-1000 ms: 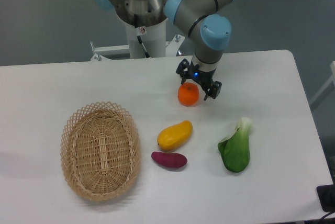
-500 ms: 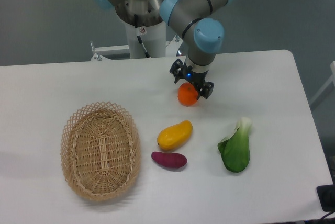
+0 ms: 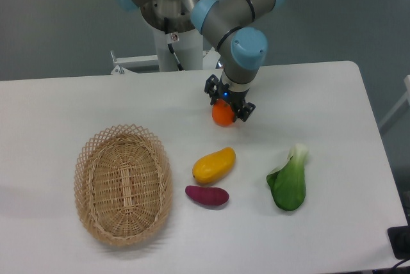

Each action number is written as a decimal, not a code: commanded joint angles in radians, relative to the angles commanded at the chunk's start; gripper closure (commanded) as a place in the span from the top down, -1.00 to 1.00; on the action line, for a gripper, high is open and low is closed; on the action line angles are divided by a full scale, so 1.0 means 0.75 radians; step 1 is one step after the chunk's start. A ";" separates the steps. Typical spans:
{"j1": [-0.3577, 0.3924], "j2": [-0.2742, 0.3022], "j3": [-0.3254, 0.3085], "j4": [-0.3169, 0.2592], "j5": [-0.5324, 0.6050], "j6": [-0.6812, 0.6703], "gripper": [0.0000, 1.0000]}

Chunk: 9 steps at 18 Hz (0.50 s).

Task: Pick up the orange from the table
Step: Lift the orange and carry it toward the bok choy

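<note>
While straddling the orange (image 3: 222, 116) just above frame centre on the table (image 3: 333, 95), gripper (image 3: 228, 102) spread, a finger on each side, actual grip impossible to tell. Just below: mango (image 3: 214, 165), then purple sweet potato (image 3: 207, 195). Lower right, well apart: bok choy (image 3: 288, 182); lower left: wicker basket (image 3: 122, 183); none blocking the orange.

a woven basket (image 3: 122, 186) lies well down and left of the tool. a yellow mango (image 3: 214, 164) sits below the tool, with a purple sweet potato (image 3: 207, 195) just beneath it. 1 leafy green vegetable (image 3: 288, 180) lies down and right.
</note>
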 joint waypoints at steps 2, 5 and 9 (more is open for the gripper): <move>0.000 -0.002 0.027 -0.002 0.000 0.000 0.16; 0.002 -0.018 0.080 -0.004 0.002 0.000 0.16; 0.002 -0.043 0.180 -0.028 0.006 0.000 0.16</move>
